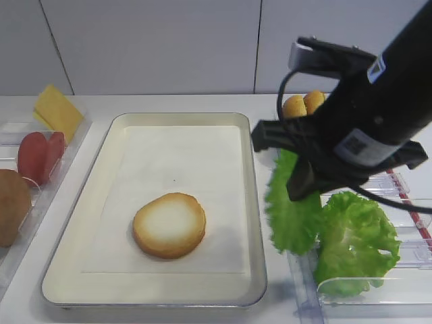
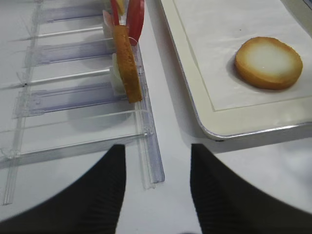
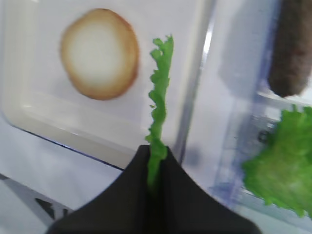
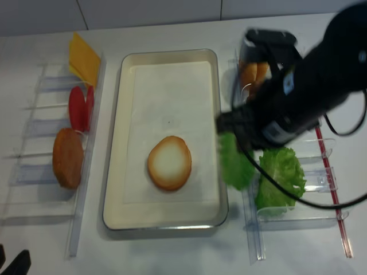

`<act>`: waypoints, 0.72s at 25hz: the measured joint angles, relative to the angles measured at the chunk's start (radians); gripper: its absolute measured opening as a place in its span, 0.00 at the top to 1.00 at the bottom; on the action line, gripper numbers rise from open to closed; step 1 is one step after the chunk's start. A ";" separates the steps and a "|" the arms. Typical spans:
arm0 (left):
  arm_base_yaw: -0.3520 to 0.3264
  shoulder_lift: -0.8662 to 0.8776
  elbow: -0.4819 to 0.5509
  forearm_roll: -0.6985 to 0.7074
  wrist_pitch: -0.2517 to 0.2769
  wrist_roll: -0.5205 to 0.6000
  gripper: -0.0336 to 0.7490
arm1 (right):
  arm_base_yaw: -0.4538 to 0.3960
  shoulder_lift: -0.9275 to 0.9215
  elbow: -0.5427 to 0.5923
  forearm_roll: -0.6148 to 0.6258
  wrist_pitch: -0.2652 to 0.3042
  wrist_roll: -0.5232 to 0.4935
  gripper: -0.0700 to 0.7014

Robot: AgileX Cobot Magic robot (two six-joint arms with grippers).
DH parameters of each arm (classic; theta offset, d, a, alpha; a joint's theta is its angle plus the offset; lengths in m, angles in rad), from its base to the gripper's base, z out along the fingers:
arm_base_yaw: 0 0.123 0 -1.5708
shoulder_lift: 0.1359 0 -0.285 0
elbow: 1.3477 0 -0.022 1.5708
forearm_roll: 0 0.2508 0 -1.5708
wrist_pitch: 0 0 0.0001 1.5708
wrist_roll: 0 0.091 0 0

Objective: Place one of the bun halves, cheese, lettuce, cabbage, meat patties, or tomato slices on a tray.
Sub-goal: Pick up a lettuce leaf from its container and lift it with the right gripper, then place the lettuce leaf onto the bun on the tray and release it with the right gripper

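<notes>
My right gripper (image 1: pixel 304 183) (image 3: pixel 156 148) is shut on the lettuce (image 1: pixel 290 212) (image 3: pixel 159 92) (image 4: pixel 235 163). The frilly green leaf hangs down from the jaws just right of the tray's right rim (image 1: pixel 260 223) (image 4: pixel 222 172). The cream tray (image 3: pixel 58 122) (image 2: pixel 195 112) has a paper liner, and one bun half (image 1: pixel 169 225) (image 3: pixel 100 53) (image 2: pixel 268 62) (image 4: pixel 170 162) lies on it, pale face up. My left gripper (image 2: pixel 157 148) (image 4: pixel 14 263) is open and holds nothing. It hovers low at the front left, in front of the left bins.
Clear bins (image 2: pixel 73 97) on the left hold cheese (image 1: pixel 57 111) (image 4: pixel 85 60), tomato slices (image 1: pixel 40 155) (image 2: pixel 135 19) and a bun (image 1: pixel 10 206) (image 2: pixel 129 63). Bins on the right hold a bigger green leaf (image 1: pixel 358 243) (image 3: pixel 285 165), buns (image 1: pixel 304 104) and a meat patty (image 3: pixel 292 48).
</notes>
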 joint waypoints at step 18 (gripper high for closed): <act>0.000 0.000 0.000 0.000 0.000 0.000 0.55 | 0.057 0.400 -0.159 0.734 -0.160 -0.525 0.87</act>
